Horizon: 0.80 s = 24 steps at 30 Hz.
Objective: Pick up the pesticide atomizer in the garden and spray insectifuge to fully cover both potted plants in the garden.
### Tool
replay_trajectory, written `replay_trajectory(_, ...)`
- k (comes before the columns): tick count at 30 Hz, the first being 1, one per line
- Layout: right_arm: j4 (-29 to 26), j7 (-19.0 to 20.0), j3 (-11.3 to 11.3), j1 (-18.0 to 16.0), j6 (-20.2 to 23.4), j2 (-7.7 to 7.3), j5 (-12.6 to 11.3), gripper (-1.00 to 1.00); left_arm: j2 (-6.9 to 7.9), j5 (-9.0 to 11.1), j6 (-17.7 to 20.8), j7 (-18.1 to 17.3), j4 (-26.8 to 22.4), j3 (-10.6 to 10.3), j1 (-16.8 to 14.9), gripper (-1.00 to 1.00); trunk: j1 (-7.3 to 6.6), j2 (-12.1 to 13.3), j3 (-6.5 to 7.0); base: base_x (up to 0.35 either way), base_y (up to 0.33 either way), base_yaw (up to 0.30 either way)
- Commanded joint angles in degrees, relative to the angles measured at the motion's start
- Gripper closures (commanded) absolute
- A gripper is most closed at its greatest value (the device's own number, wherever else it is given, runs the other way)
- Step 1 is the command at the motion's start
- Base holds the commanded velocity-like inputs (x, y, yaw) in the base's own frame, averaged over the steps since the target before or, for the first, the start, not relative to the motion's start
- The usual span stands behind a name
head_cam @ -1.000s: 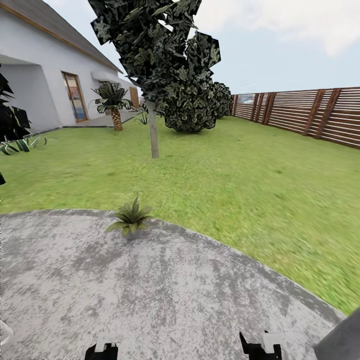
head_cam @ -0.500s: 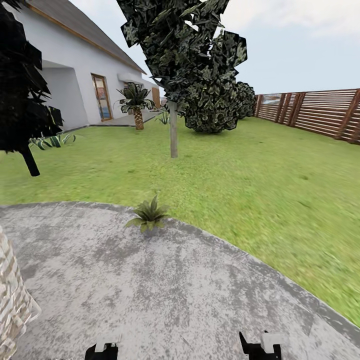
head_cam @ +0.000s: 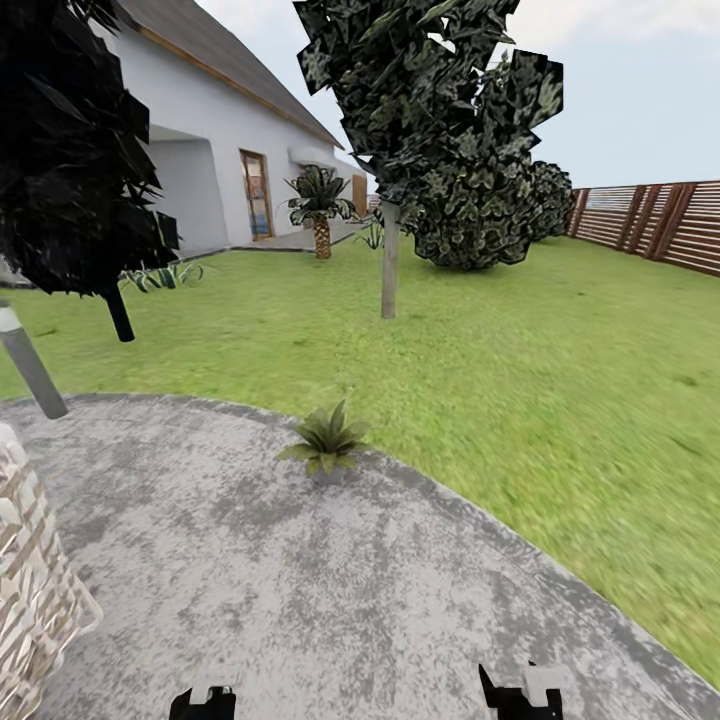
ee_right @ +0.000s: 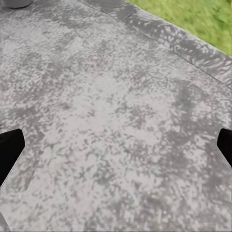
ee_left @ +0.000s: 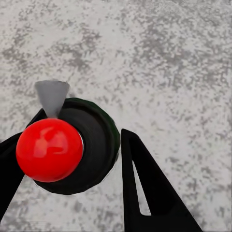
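Head view: I see 1 potted plant (head_cam: 325,440), a small green rosette, at the far edge of the patio (head_cam: 300,580) where the stone meets the lawn (head_cam: 520,380); both gripper tips peek in at the near edge.
Left wrist view: the left gripper (ee_left: 84,125) has a black round object (ee_left: 99,145) with a red ball (ee_left: 48,150) and a grey cone (ee_left: 51,96) between its 2 fingers (ee_left: 145,193). I cannot tell whether they are clamped on it, or whether it is the sprayer.
Right wrist view: the right gripper (ee_right: 116,145) has its fingers spread wide, 1 at each edge of the picture, over bare patio, with a strip of grass beyond the rim.
Surface: mottled grey stone, round-edged.
Garden: 2 dark-leaved trees (head_cam: 430,110), a palm (head_cam: 320,210) by the white house (head_cam: 200,130), a brown slatted fence (head_cam: 660,215) on the right.
Near left: a white woven object (head_cam: 30,590) and a leaning grey post (head_cam: 30,365).
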Motion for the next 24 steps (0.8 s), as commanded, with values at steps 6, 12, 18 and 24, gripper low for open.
replay_trajectory(6,0.00,0.34,0.44,-0.02,-0.15,-0.02,-0.63,-1.00,-0.02,-0.27,-0.21,0.03,0.08,0.30,-0.06,1.00,0.02,-0.02,-0.05,0.324,-0.104,0.083)
replay_trajectory(12,-0.01,0.34,0.45,-0.02,-0.12,-0.02,-0.66,-1.00,-0.02,-0.27,-0.21,0.03,0.08,0.30,-0.06,1.00,0.02,-0.02,-0.05,0.334,-0.078,0.003)
replay_trajectory(18,0.00,0.27,0.45,-0.02,-0.13,-0.02,-0.63,-1.00,-0.03,-0.27,-0.21,0.03,0.08,0.30,-0.06,1.00,0.02,-0.02,-0.05,0.335,-0.076,0.193)
replay_trajectory(24,0.01,0.26,0.45,-0.02,-0.14,-0.02,-0.65,-1.00,-0.02,-0.27,-0.21,0.03,0.08,0.30,-0.06,1.00,0.02,-0.02,-0.05,0.335,-0.053,0.275)
